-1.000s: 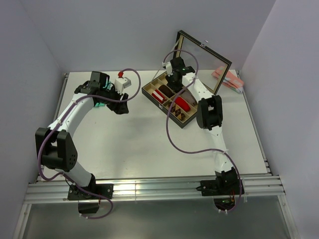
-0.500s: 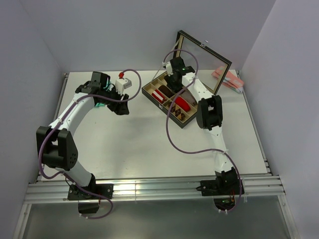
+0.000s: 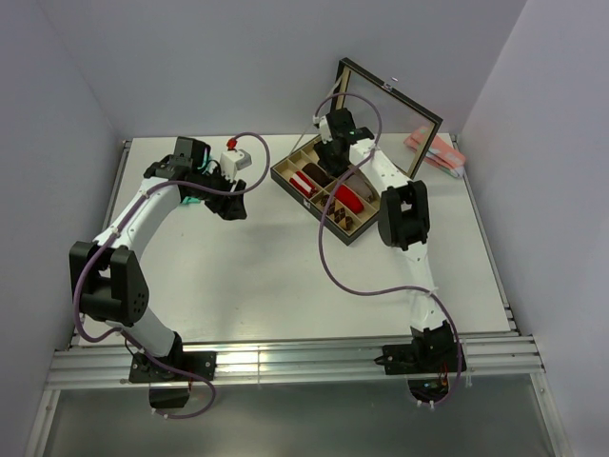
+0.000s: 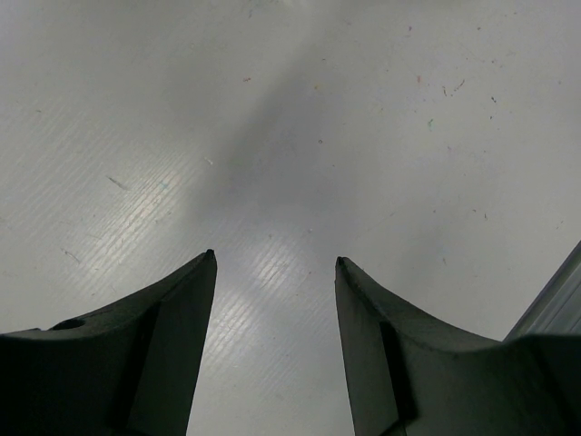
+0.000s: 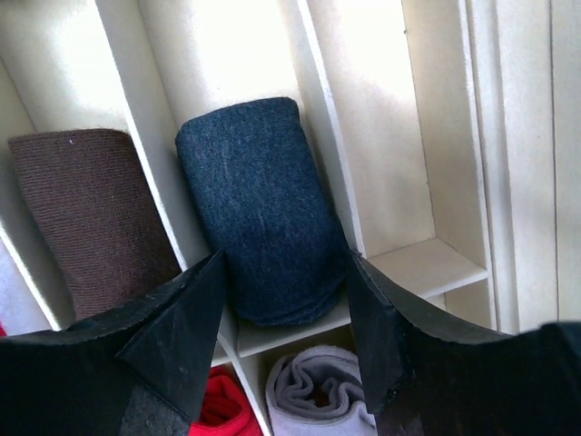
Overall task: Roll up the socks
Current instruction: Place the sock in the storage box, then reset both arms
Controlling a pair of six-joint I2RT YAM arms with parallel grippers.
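Top view: holding right gripper point(image 3: 329, 162) over the divided box point(image 3: 309, 208), left gripper point(image 3: 228, 207) well apart. Left wrist: showing jaws apart, gripping nothing. Right wrist: straddling navy sock point(image 5: 254, 200), rolled in its compartment point(image 5: 231, 59) beside brown sock point(image 5: 86, 209), jaws unclamped; probably finishing placement, needing a straight lift next.

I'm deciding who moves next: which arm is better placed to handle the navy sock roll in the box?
Right: the right claw hangs open directly over the navy sock roll in the box; the left claw, also open, faces only bare table.

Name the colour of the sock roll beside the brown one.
The sock roll is navy blue; right wrist view shows it best.
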